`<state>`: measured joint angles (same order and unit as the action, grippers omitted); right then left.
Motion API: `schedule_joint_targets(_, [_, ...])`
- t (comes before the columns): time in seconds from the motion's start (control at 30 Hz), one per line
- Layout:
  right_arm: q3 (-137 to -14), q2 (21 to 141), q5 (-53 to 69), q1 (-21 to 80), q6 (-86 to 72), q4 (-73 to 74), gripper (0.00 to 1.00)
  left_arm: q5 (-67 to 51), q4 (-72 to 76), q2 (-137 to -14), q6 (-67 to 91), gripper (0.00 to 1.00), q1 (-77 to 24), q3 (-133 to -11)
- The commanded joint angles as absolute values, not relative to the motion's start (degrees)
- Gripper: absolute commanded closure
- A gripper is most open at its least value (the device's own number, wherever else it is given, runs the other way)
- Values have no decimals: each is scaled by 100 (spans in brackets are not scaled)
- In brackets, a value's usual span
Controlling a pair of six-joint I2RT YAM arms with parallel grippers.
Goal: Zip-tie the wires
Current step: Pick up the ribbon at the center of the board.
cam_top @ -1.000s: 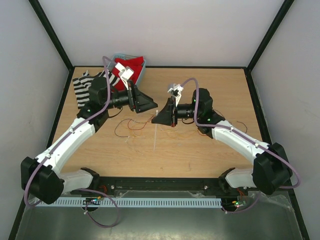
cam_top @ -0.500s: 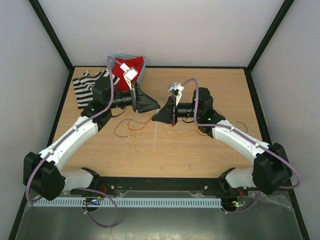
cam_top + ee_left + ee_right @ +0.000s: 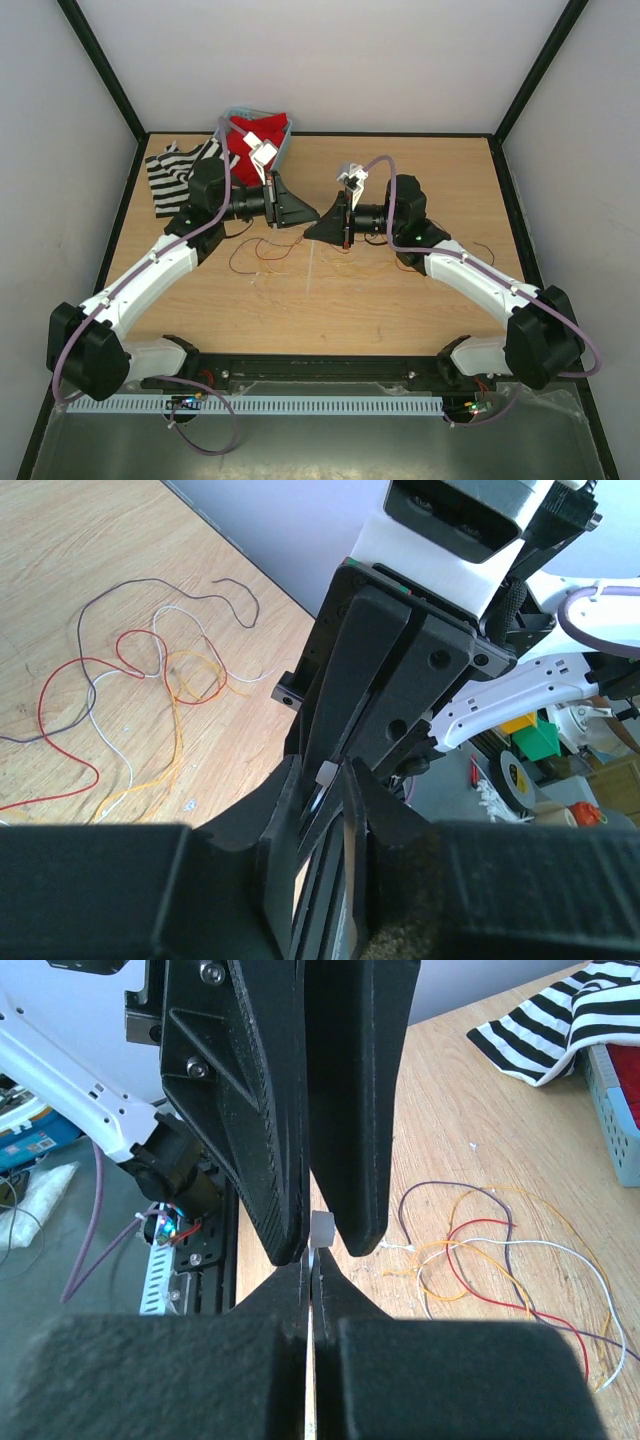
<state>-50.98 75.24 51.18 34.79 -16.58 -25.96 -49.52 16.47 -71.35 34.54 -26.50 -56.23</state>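
Note:
The wires point(image 3: 265, 255) lie loose on the wooden table below both grippers, as red, orange, white and dark strands point(image 3: 150, 680) point(image 3: 490, 1250). Above them the two grippers meet tip to tip. My right gripper point(image 3: 315, 228) point(image 3: 309, 1260) is shut on a thin whitish zip-tie strip point(image 3: 309, 1360). The strip's small white head point(image 3: 322, 1230) point(image 3: 327, 773) sticks out past its fingertips. My left gripper point(image 3: 310, 215) point(image 3: 320, 770) stands narrowly open, its fingers point(image 3: 260, 1110) flanking that head, with a slim gap on one side.
A black-and-white striped cloth point(image 3: 175, 170) lies at the back left, beside a blue basket point(image 3: 284, 148) holding red fabric. A black rail point(image 3: 300, 365) runs along the near edge. Dark-framed walls enclose the table.
My left gripper has moved right to the right gripper's tip, and its jaws have narrowed around the zip-tie head. The right gripper has stayed shut and kept its height.

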Motion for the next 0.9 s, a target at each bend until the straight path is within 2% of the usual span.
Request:
schedule_joint_targets(0.0, [-5218, 7385, 5097, 3463, -1651, -2681, 100, -4972, 1872, -7146, 3439, 78, -2673, -5573])
schedule_joint_targets(0.13, [-5180, 7367, 5076, 3464, -1646, -2681, 99, -4871, 1873, -7125, 3412, 93, -2672, -5557])
schedule_joint_targets(0.2, [-5143, 7365, 5058, 3464, -1648, -2667, 94, -4794, 1872, -7105, 3397, 100, -2672, -5555])
schedule_joint_targets(0.33, [-4994, 7339, 5007, 3463, -1644, -2633, 79, -4528, 1872, -6974, 3331, 100, -2603, -5559])
schedule_joint_targets(0.5, [-4796, 7314, 5037, 3463, -1643, -2640, 71, -4427, 1872, -6916, 3352, 100, -2489, -5679])
schedule_joint_targets(0.87, [-4530, 7436, 5120, 3463, -2021, -3279, 69, -4285, 1883, -6907, 3481, 100, -2486, -5692])
